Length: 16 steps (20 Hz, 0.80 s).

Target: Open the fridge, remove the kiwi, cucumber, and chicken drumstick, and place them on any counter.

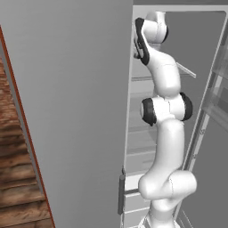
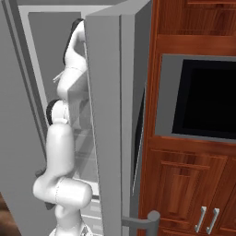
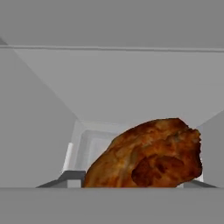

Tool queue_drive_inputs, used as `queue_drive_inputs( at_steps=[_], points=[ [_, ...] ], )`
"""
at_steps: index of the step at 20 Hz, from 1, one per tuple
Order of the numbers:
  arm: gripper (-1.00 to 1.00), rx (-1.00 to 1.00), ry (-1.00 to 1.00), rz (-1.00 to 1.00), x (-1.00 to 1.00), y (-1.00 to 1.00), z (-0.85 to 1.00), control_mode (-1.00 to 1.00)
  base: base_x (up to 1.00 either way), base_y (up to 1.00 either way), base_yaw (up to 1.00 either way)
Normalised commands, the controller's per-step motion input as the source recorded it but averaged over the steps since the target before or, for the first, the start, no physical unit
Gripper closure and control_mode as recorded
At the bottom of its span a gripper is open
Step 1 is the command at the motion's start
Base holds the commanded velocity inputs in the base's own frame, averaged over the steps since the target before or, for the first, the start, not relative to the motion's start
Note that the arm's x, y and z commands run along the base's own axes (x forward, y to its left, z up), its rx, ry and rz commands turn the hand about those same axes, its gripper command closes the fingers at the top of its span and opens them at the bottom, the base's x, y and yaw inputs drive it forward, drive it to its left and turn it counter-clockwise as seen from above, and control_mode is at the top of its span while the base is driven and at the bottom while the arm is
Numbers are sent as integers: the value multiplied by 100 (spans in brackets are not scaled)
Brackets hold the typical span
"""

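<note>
Fridge [image 1: 67,111] door stands open; arm reaches deep into the upper compartment. Chicken drumstick [image 3: 148,155] sits close under the hand, inside the white interior, apparently on a shelf. Finger spread and any hold: cannot tell. Judged light, firm, irregular, possibly greasy; best pinched across the thick meaty middle.
</note>
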Motion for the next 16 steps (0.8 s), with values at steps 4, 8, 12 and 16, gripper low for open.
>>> queue_drive_inputs(
  at_steps=[4,8,12,16],
  points=[
    [100,14,-13,0,-67,0,-100,-100,0,0,0],
    [100,10,-27,0,-97,0,-100,-100,0,0,0],
    [100,2,-36,0,-83,10,-98,-100,0,0,0],
    [100,0,-25,0,-97,10,-21,-100,0,0,0]
  ],
)
